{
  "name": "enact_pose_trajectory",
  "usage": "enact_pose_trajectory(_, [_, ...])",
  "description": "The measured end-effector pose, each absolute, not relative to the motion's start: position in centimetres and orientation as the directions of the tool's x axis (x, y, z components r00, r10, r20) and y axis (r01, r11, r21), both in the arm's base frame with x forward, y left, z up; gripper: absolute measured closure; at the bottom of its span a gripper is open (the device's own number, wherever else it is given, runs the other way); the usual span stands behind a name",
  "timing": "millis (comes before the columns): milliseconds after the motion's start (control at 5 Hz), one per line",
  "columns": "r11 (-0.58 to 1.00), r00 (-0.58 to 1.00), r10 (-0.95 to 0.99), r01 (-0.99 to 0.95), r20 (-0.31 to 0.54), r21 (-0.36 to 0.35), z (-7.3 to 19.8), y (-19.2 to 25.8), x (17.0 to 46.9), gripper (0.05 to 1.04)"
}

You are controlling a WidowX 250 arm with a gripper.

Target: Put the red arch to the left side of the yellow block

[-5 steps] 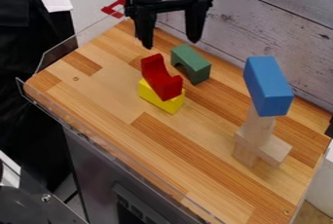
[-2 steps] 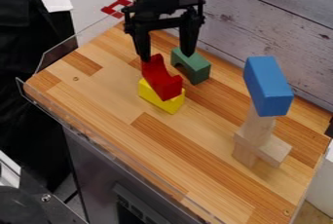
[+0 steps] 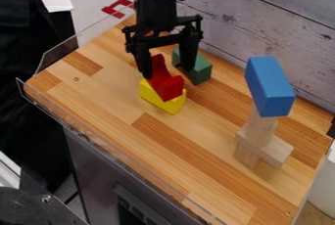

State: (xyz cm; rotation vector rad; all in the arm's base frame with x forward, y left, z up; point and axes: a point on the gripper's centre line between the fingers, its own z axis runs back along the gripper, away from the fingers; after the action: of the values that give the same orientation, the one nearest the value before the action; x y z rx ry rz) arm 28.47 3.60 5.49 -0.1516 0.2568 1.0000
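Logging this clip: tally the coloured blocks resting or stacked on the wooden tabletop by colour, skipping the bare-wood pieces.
Red arch block: 1
Yellow block: 1
Green arch block: 1
Blue rectangular block: 1
Total: 4

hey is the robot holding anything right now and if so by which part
Nothing appears held: the tool is open at the red arch, which sits on the yellow block.

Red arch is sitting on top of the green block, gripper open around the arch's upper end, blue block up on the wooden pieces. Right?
Not quite: the camera view shows the red arch on top of the yellow block, not the green one. The rest stands.
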Motion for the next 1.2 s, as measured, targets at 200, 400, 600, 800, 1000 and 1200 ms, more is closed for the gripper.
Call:
enact_pose_trajectory(200, [0.523,0.503,0.814,-0.852,-0.291,-0.01,5.2,3.7,28.5,0.083])
enact_pose_trajectory(400, [0.519,0.491,0.813,-0.855,-0.312,0.005,4.3,3.8,28.3,0.122])
enact_pose_trajectory(600, [0.512,0.481,0.816,-0.859,-0.319,0.015,4.0,3.8,28.3,0.401])
enact_pose_trajectory(800, [0.509,0.476,0.819,-0.86,-0.32,0.023,3.8,3.8,28.3,0.567])
enact_pose_trajectory(1000, [0.507,0.472,0.82,-0.861,-0.324,0.03,3.8,3.8,28.4,0.567])
enact_pose_trajectory(1200, [0.511,0.475,0.821,-0.859,-0.317,0.035,3.8,3.7,28.5,0.567])
